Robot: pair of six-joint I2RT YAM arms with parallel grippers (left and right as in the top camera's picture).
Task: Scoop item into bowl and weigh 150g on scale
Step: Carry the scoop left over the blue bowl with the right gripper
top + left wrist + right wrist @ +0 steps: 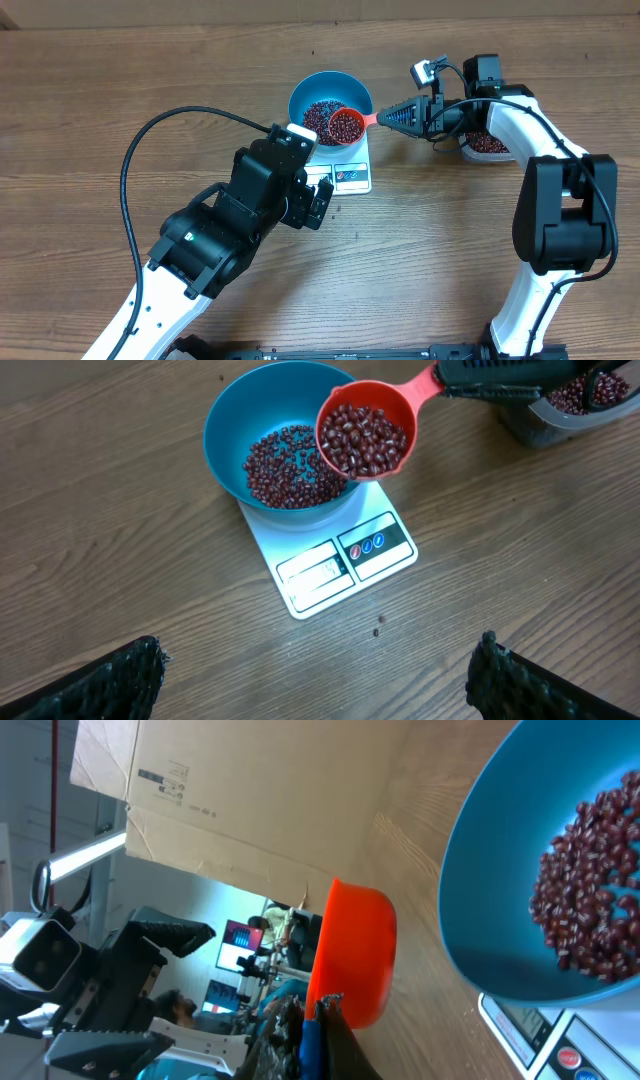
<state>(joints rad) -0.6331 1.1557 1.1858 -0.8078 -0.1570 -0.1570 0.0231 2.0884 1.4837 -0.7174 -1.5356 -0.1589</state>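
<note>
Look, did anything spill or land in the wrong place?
Yes. A couple of tiny dark red beans lie loose on the brown wooden table, just in front of the flat white rectangular scale, not in the round bright blue bowl. They look spilled.

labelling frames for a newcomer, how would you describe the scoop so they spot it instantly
Find the blue bowl sitting on the white scale mid-table. Over the bowl's rim hangs the scoop, held by the right gripper. It's the only orange-red thing, round-cupped and full of maroon beans.
</note>
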